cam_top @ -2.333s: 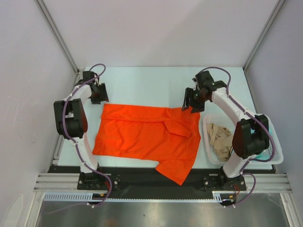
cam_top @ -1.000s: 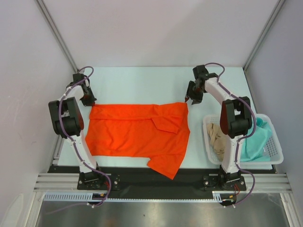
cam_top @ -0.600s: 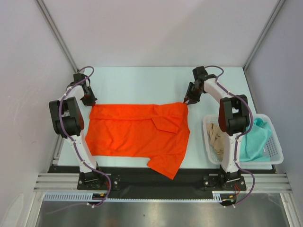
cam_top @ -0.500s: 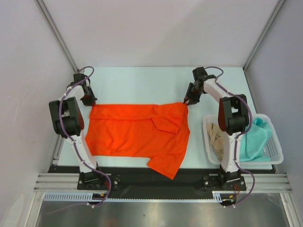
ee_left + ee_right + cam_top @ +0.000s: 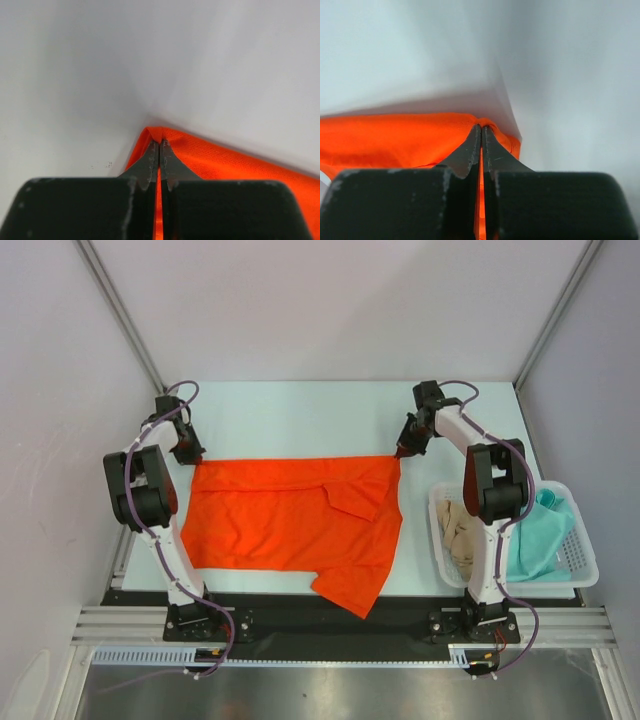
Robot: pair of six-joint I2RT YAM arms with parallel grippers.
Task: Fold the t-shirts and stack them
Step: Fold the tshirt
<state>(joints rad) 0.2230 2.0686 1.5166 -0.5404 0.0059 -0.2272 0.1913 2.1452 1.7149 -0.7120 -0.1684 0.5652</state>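
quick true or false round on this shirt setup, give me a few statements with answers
1. The left pincer is shut on a far corner of the orange t-shirt. True.
2. The right pincer hangs open, holding nothing. False: it is shut on the orange t-shirt's other far corner.
3. The teal t-shirt lies spread out beside the orange one. False: it is bunched in the white mesh basket, next to the beige t-shirt.
4. A sleeve of the orange t-shirt overlaps the dark strip along the near edge. True.
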